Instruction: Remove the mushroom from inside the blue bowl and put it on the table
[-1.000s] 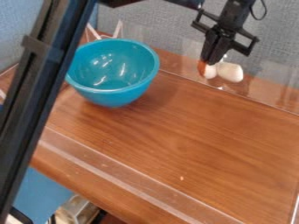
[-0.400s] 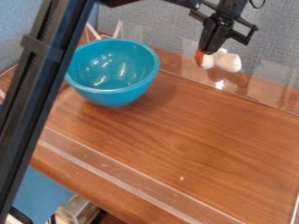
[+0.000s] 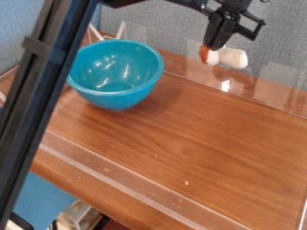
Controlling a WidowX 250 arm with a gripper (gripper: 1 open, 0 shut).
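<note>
Gripper (image 3: 214, 47) has risen since a second ago, and the mushroom (image 3: 228, 57) has gone up with it: then it sat low against the wood, now it hangs higher at the far right, clear of the surface. Bowl hasn't shifted.

Near to far:
- Thick black bar (image 3: 43, 108) runs diagonally down the left side, closest to the camera, and blocks part of the near-left view and the bowl's left edge.
- Table (image 3: 180, 153): reddish-brown wood, mostly bare up front, a low clear wall along the near edge.
- Blue bowl (image 3: 115, 75) sits far-left on the wood, upright, glossy inside; only reflections visible in it, no mushroom.
- Farthest right: fingers pressed together on the mushroom, pinching it at its orange end, with the cream part sticking out to the right. Well apart from the bowl. A pale reflection shows on the wood below it.
- Behind: grey wall.
</note>
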